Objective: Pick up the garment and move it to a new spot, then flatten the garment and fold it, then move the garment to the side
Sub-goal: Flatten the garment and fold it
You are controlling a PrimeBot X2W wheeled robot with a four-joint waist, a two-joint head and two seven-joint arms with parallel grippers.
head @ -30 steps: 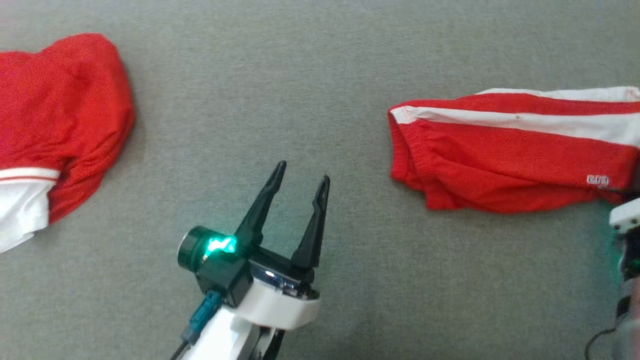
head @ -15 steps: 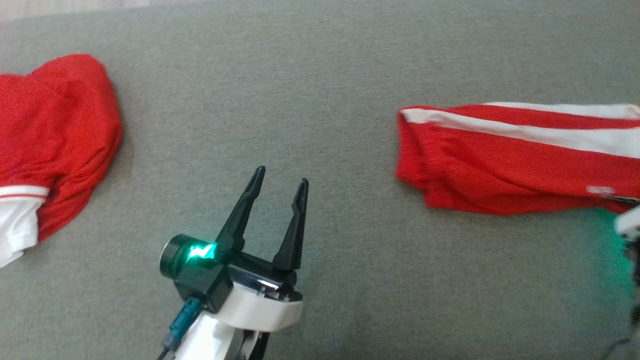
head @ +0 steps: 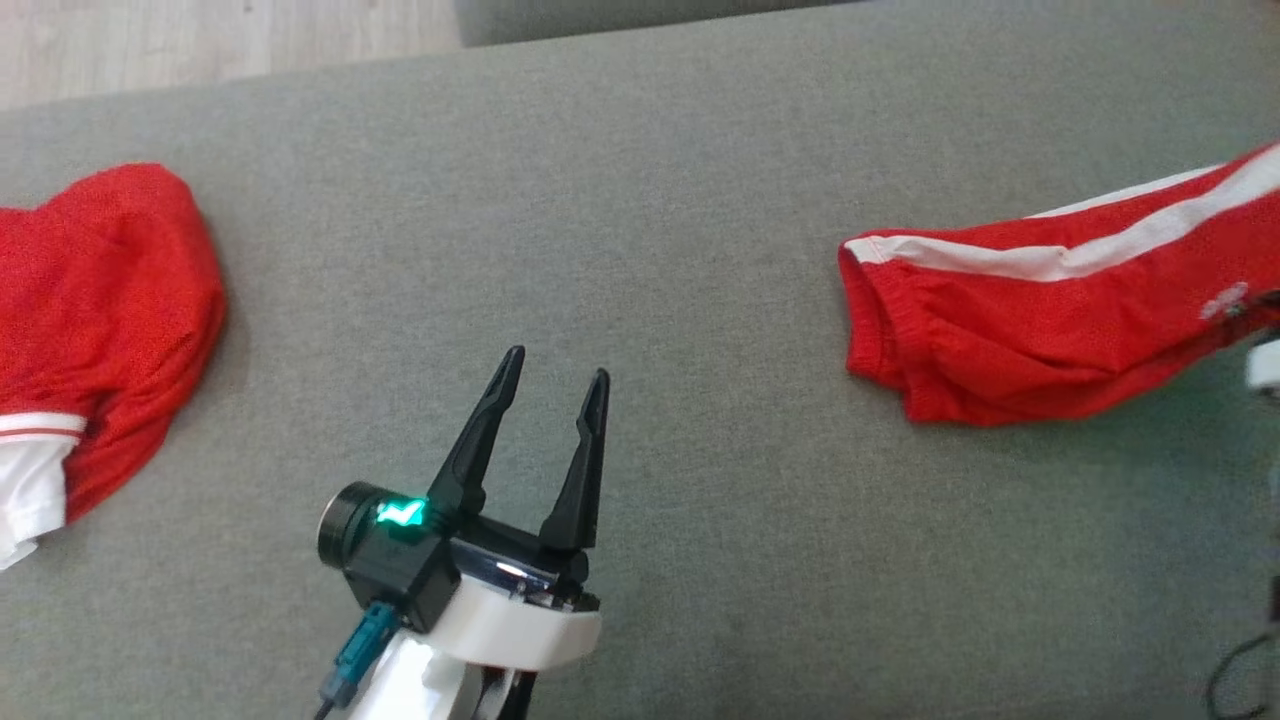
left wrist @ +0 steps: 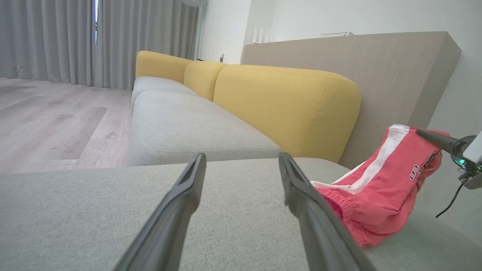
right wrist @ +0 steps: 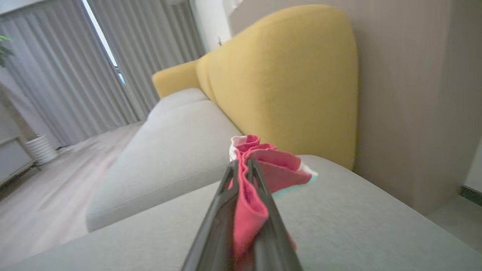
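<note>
1. Left arm: the white forearm enters the head view from 6 o'clock. The left gripper points toward 12–1 o'clock, low over the grey cushion.
2. Left gripper: the fingers stand wide apart, hold nothing and touch nothing. In the left wrist view the left gripper has bare cushion between its fingers.
3. Right arm: it sits at the 3 o'clock edge of the head view. In the left wrist view its dark fingers reach in from 3 o'clock to the top of the garment's raised end.
4. Right gripper: the fingers are pressed together, clamped on a bunched fold of the garment. Red cloth shows between and beyond the fingertips.
5. Garment location: red shorts with a white side stripe, at 2–3 o'clock from the left gripper and well apart from it.
6. Garment axis: the long axis runs from 9 o'clock toward 2–3 o'clock. The gathered waistband end points to 9 o'clock and rests on the cushion. The opposite end of the garment is lifted at the right gripper.
7. A second red garment lies at the 9 o'clock edge of the head view.
</note>
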